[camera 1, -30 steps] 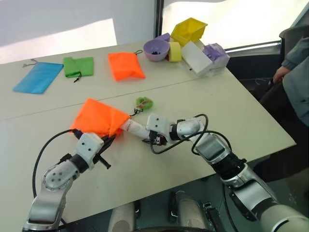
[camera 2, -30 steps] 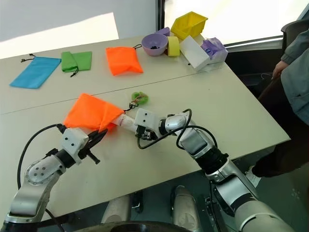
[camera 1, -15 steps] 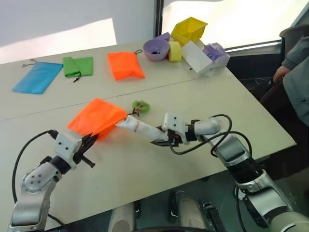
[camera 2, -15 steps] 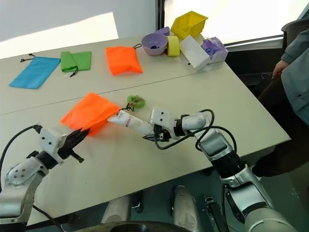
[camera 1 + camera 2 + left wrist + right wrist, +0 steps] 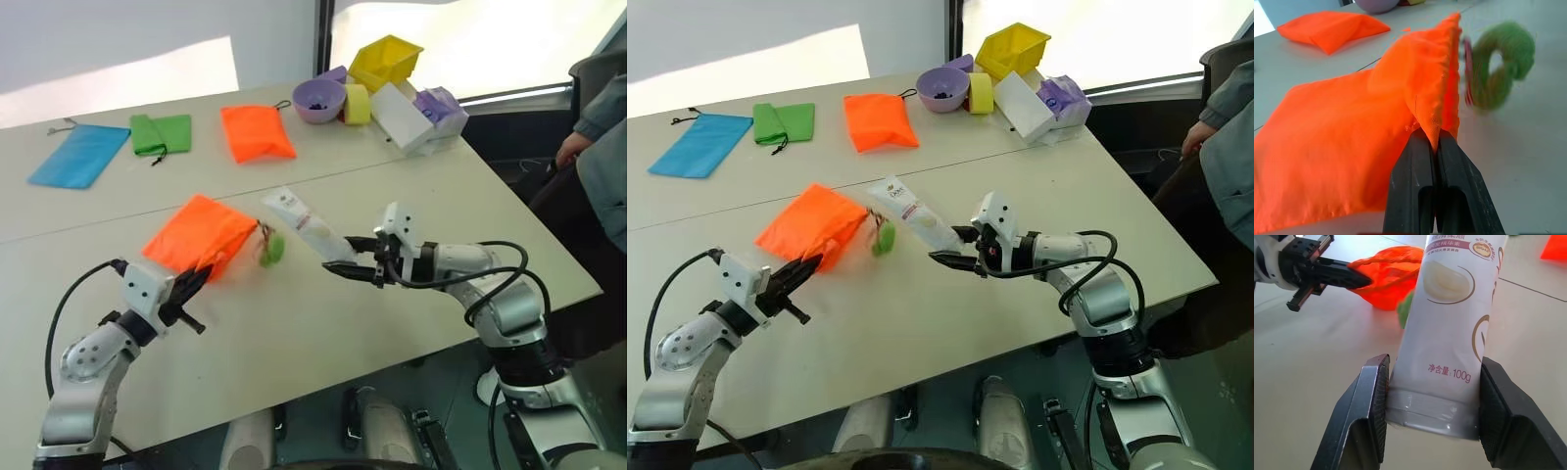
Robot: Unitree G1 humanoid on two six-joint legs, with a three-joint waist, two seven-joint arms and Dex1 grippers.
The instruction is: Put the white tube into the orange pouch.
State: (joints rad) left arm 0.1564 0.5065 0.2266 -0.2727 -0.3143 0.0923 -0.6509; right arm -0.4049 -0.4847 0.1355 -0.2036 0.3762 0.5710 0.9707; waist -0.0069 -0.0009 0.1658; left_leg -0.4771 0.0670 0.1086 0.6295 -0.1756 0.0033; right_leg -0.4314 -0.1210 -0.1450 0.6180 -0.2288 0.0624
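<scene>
I have the left gripper (image 5: 199, 278) pinched shut on the pouch's (image 5: 201, 234) rim, low and left of centre in the left eye view, lifting the mouth off the table (image 5: 421, 206) so it faces right toward the tube (image 5: 309, 227). The green ball (image 5: 273, 248) dangles from the cord just beside that mouth. My right gripper (image 5: 343, 267) is clamped on the tube's capped end (the right wrist view shows both fingers (image 5: 1374, 404) pressed on its sides), so the crimped end leads, pointing up and left toward the pouch. The tube sits mid-frame, off the table, near the pouch's mouth but not in it.

The table is pale. Along its far edge lie a blue pouch (image 5: 77, 155), a green pouch (image 5: 160, 132) and a smaller orange one (image 5: 255, 131); a purple bowl (image 5: 317, 99), yellow bin (image 5: 384, 61) and white box (image 5: 400, 117) cluster upper right. A seated person (image 5: 600, 147) is at the right edge.
</scene>
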